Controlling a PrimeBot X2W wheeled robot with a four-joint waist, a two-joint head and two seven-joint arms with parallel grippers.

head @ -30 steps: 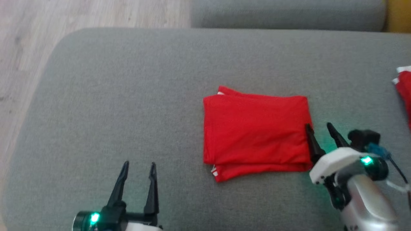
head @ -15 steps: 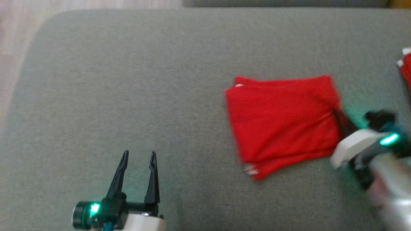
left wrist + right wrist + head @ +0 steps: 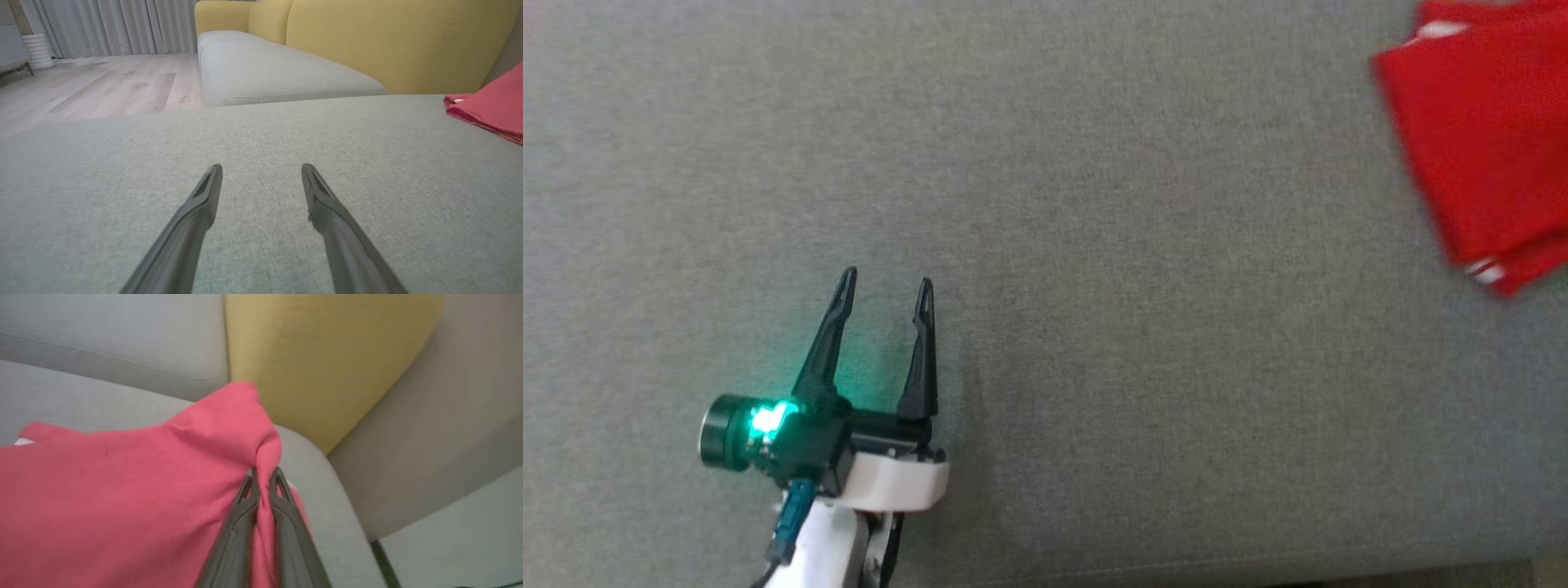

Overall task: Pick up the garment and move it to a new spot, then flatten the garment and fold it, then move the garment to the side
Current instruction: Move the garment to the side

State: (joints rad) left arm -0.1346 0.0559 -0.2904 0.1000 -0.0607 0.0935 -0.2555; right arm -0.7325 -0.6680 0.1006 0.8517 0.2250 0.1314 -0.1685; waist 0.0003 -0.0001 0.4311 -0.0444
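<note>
Garment [image 3: 1478, 139] dragged rightward, right fingers [image 3: 237, 526] pinching it, left fingers [image 3: 829, 343] spread empty, yellow cushion [image 3: 327, 355] behind

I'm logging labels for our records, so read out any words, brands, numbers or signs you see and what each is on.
No text can be read anywhere.
The red garment shows only white trim at two corners, no letters.
The grey cushion, the yellow sofa back, the left gripper and the right gripper, shut on the garment, carry no print or labels.
</note>
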